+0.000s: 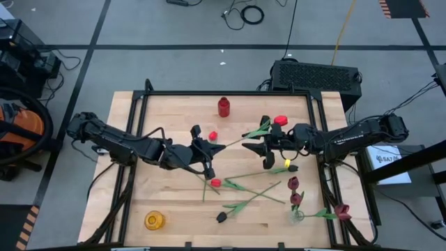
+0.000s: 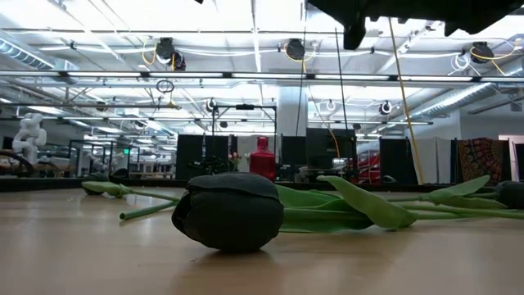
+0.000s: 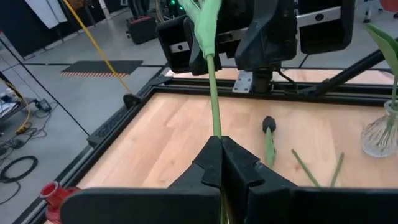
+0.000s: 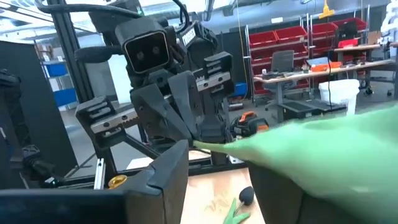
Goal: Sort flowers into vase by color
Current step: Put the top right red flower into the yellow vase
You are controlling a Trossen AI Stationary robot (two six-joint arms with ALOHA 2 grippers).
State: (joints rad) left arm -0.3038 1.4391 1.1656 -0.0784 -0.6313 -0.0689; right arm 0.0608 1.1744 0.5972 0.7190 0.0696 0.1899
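Note:
A red-headed flower (image 1: 281,120) hangs in the air over the table's middle. Its green stem (image 1: 240,138) slants from my left gripper (image 1: 211,148), which is shut on it, toward my right gripper (image 1: 266,148). My right gripper (image 4: 217,180) is open. The stem and a big leaf (image 4: 323,155) pass between or over its fingers. More flowers lie flat on the wood: two red ones (image 1: 215,183) (image 1: 213,136) and two black ones (image 2: 229,209). Maroon flowers (image 1: 293,183) stand in a glass vase (image 1: 297,215). My left gripper pinches the stem's lower end (image 3: 214,127) between its two shut fingers. The fingers come from the table's left, nearly level, and the stem runs on straight ahead along them. The flower is lifted clear of the table, its head toward the right arm. My right gripper stands around the stem's upper part; whether its fingers touch it, I cannot tell, because the leaf covers one finger.
A red vase (image 1: 224,106) stands at the far edge and a yellow vase (image 1: 154,220) at the near left corner. A maroon flower (image 1: 341,211) leans out of the glass vase at the near right. Green stems (image 1: 254,195) cross the table's near middle.

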